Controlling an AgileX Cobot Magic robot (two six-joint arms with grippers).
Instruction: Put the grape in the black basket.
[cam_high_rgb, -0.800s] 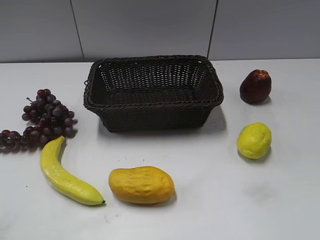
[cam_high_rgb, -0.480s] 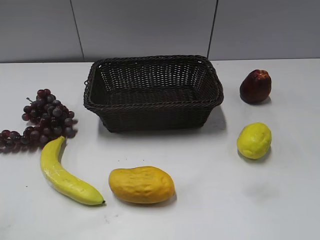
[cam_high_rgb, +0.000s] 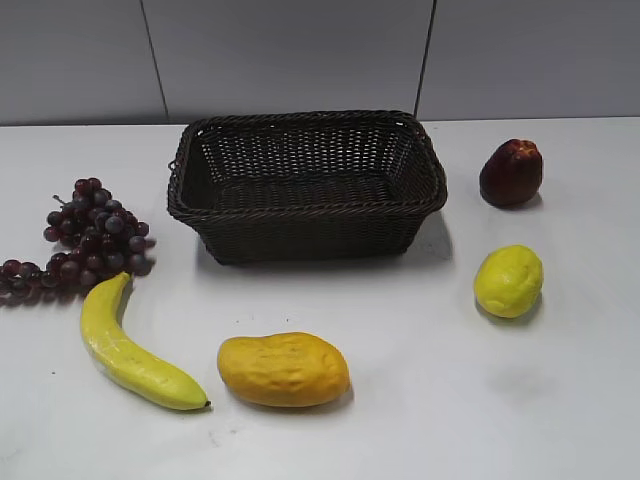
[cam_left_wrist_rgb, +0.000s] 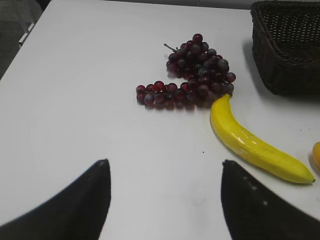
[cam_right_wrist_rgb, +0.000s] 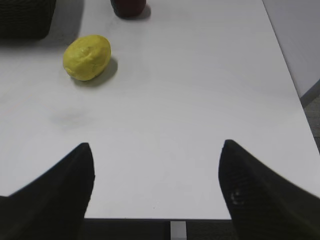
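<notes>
Grape (cam_high_rgb: 85, 243) on tabletop (cam_high_rgb: 420, 400), left of black basket (cam_high_rgb: 306, 183), touching banana (cam_high_rgb: 130, 347) tip. Left end effector (cam_left_wrist_rgb: 165, 170) and right end effector (cam_right_wrist_rgb: 156, 152) both spread apart, holding nothing.

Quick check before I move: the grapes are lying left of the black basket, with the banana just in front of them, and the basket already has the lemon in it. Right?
Not quite. The black basket is empty; the lemon sits on the table to its right, as the exterior view shows. The grapes do lie left of the basket, with the banana just in front of them.
</notes>
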